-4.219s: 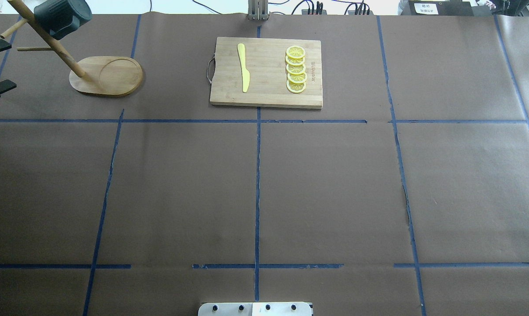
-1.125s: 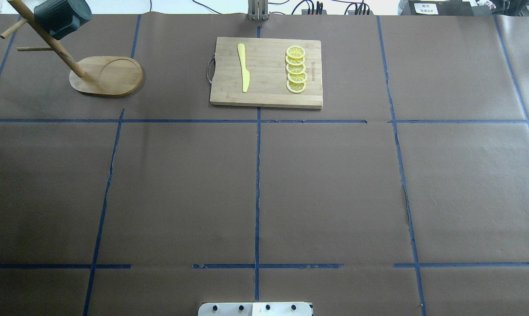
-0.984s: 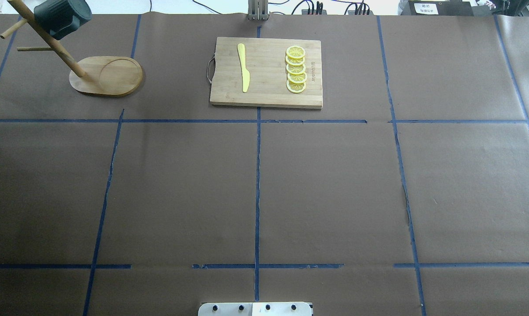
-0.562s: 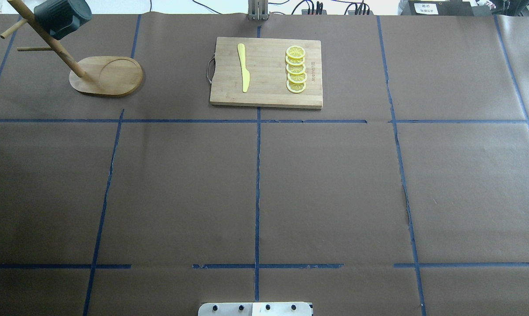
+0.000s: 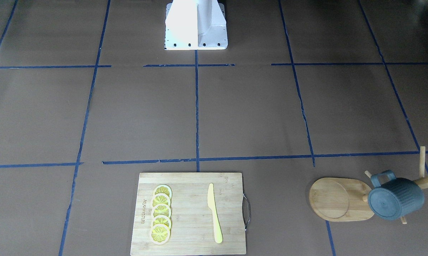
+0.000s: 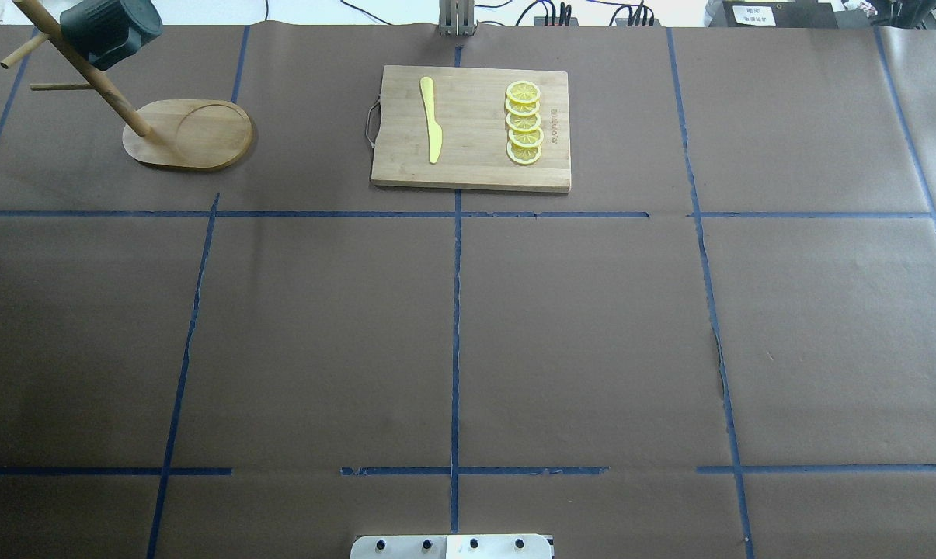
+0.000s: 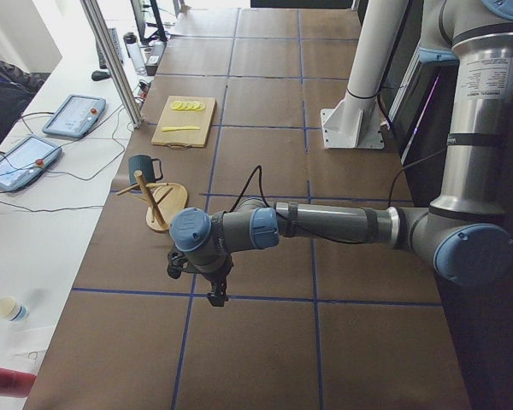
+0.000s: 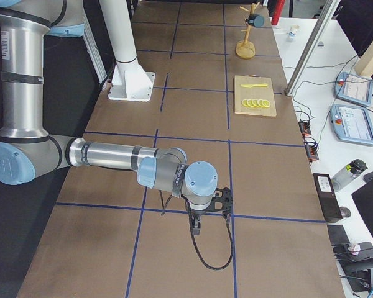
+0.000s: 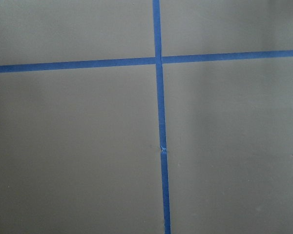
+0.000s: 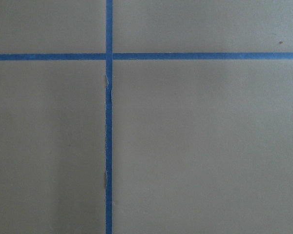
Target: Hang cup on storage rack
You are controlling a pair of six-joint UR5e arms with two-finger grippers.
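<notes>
Covering the whole desk is brown paper, divided into large squares by lines of blue tape. Beyond its far edge stands a white bench with cables and two flat screens. The robot's white base stands at the near edge.

There is one cup, and it hangs tilted on an upper peg of the one rack, at the far corner of the desk on the robot's left. There is one cutting board near the middle of the far edge, and it carries one yellow knife and five lemon slices in an overlapping row.

Two arms are present, both raised well above bare paper and well apart from the rack. The left fingers and the right fingers appear only in the side views, and both pairs are wide apart.
</notes>
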